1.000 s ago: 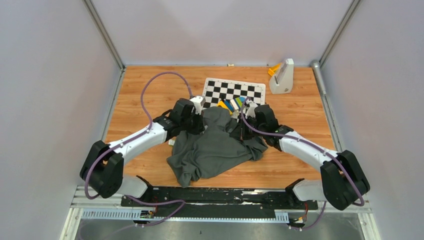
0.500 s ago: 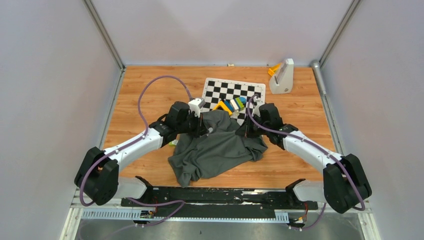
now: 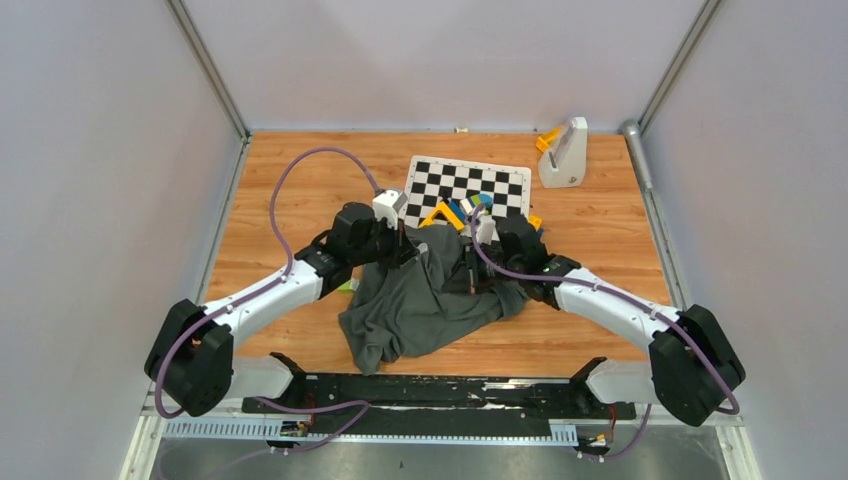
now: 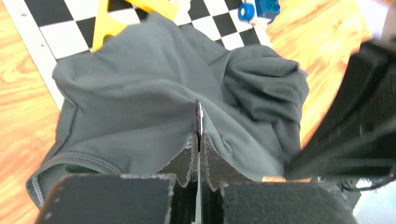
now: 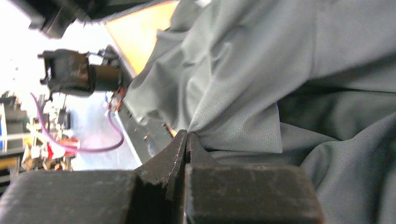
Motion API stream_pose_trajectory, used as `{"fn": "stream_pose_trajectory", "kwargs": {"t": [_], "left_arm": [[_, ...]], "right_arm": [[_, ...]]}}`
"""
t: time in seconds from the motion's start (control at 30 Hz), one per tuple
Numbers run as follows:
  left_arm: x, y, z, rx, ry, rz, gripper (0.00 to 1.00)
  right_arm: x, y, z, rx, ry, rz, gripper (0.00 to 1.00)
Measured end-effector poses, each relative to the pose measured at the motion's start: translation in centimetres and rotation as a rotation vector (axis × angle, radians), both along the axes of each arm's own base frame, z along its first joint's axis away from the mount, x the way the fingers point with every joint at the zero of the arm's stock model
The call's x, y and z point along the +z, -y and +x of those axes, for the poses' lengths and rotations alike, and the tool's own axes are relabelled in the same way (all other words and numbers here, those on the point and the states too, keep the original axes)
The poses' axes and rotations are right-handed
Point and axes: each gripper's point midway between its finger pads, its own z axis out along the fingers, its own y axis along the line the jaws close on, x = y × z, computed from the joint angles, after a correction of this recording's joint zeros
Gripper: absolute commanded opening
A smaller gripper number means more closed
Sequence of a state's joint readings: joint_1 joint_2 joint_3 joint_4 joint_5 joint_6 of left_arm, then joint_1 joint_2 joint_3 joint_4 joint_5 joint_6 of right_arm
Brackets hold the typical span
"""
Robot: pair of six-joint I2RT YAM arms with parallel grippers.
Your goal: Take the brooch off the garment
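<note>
The dark grey garment (image 3: 430, 300) lies crumpled mid-table, its far edge over the chequered board (image 3: 465, 185). My left gripper (image 3: 408, 250) is at the garment's upper left. In the left wrist view it (image 4: 197, 137) is shut on a thin dark piece seen edge-on, which looks like the brooch (image 4: 197, 114), with the garment (image 4: 140, 93) tented up around it. My right gripper (image 3: 470, 280) is on the garment's right side. In the right wrist view it (image 5: 187, 135) is shut on a fold of the garment (image 5: 243, 112). The brooch's face is hidden.
A yellow triangular piece (image 3: 437, 213) and coloured blocks (image 3: 472, 205) sit on the chequered board just beyond the garment; the piece (image 4: 105, 23) and a blue block (image 4: 257, 9) also show in the left wrist view. A white stand with an orange part (image 3: 563, 150) is at the far right.
The garment has been pulled up a little. My left gripper has risen a little. My right gripper has moved left and nearer, onto the garment.
</note>
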State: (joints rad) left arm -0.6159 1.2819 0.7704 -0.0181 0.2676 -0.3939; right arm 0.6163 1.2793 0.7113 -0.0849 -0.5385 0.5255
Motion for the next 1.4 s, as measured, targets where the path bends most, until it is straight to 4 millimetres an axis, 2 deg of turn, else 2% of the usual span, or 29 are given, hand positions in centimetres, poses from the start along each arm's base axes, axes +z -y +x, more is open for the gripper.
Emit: {"fn": "stream_pose_trajectory", "kwargs": {"t": [0.13, 0.27, 0.4, 0.53, 0.67, 0.73, 0.87, 1.0, 1.2, 1.4], "left_arm": [[0.5, 0.2, 1.2, 0.03, 0.075, -0.035, 0.0], [0.9, 0.2, 2.0, 0.057, 0.131, -0.065, 0.0], [2.1, 0.1, 2.9, 0.078, 0.204, -0.077, 0.0], [4.7, -0.1, 3.4, 0.08, 0.323, -0.109, 0.0], [7.5, -0.2, 2.9, 0.08, 0.426, -0.202, 0.0], [8.5, 0.1, 2.7, 0.075, 0.443, -0.256, 0.0], [11.2, 1.2, 1.9, 0.048, 0.447, -0.422, 0.0], [13.4, 2.1, 1.0, 0.02, 0.43, -0.587, 0.0], [16.2, 2.5, -0.3, -0.014, 0.382, -0.76, 0.0], [18.2, 2.4, -1.5, -0.04, 0.342, -0.856, 0.0]], "right_arm": [[0.7, -2.1, -3.2, 0.139, 0.001, 0.038, 0.0], [1.9, -2.3, -3.9, 0.174, 0.026, 0.068, 0.04], [2.9, -1.8, -3.2, 0.132, 0.084, 0.067, 0.34], [4.5, -1.0, -1.9, 0.06, 0.146, 0.076, 0.45], [6.5, 0.4, 0.0, -0.04, 0.171, 0.109, 0.68], [8.0, 1.7, 1.2, -0.103, 0.181, 0.15, 0.74], [12.1, 3.4, 2.9, -0.191, 0.233, 0.29, 0.74], [14.6, 2.9, 2.8, -0.184, 0.24, 0.404, 0.72], [16.4, 1.9, 3.6, -0.192, 0.2, 0.518, 0.67], [17.6, 1.2, 4.2, -0.179, 0.175, 0.605, 0.57]]}}
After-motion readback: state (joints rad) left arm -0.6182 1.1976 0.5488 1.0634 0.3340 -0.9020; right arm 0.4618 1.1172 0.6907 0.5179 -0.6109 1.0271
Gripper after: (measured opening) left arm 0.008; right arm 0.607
